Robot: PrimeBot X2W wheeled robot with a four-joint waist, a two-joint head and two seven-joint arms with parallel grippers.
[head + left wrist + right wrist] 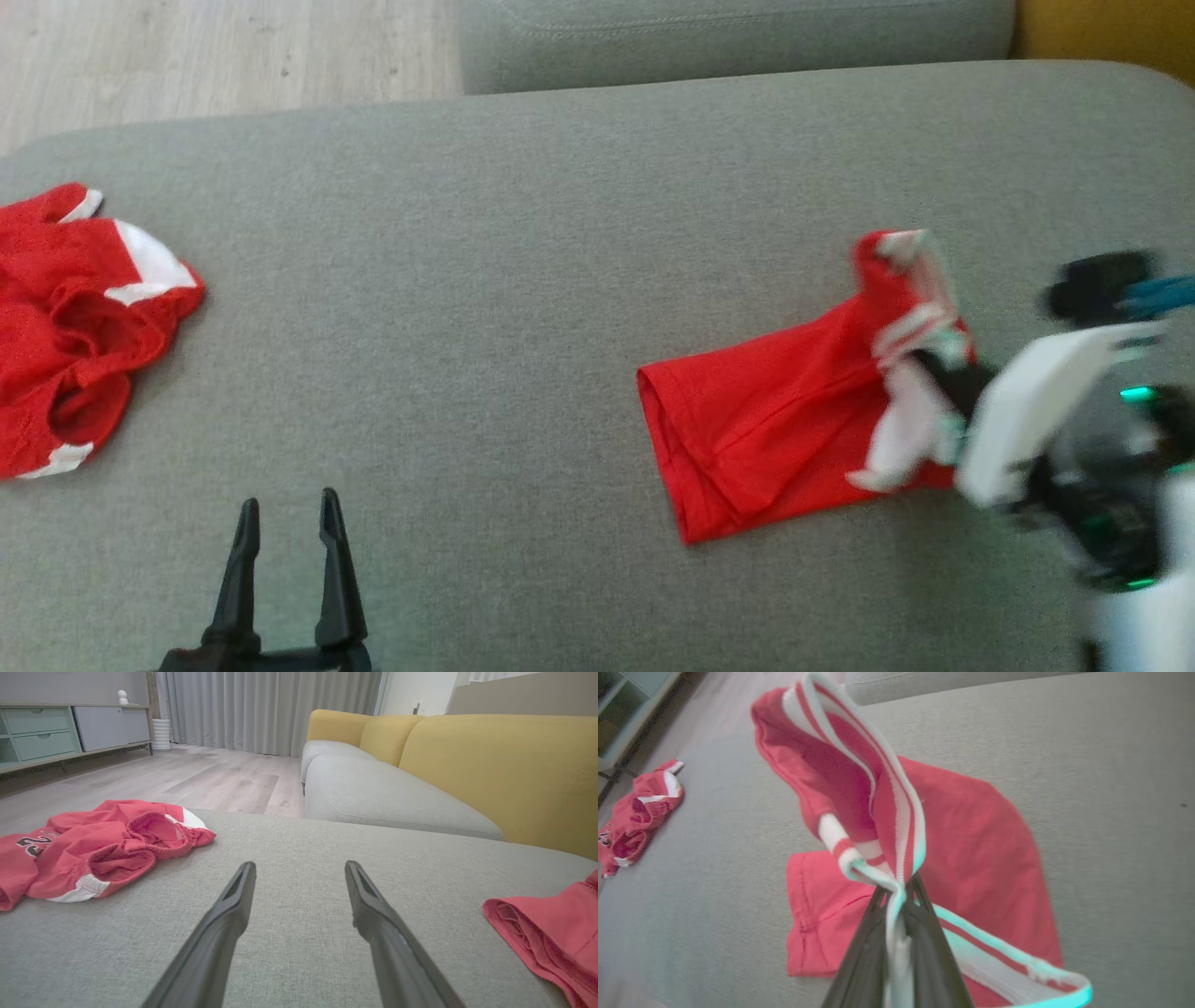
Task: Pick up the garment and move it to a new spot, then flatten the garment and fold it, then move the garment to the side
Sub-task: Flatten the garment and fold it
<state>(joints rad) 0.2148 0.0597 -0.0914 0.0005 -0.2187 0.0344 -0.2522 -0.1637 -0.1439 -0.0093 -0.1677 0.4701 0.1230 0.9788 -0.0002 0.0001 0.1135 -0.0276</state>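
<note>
grey sofa cushion [523, 233] fills the scene. right of centre, the right gripper [899, 891] is pinched tight on the white-striped trim of the red garment [766, 420], holding that edge raised while the rest lies on the cushion. at lower left, the left gripper [288, 523] hovers, fingers spread wide. crumpled red clothing [75, 327] lies at far left.

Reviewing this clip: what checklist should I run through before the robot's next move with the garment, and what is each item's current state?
1. Right gripper shut on striped trim of the garment: ok.
2. Garment lifted clear of the cushion: not ok, most of it lies on it.
3. Left gripper open and empty: ok.
4. Other red garment well apart, far left: ok.
5. Only one layer pinched: cannot tell.
</note>
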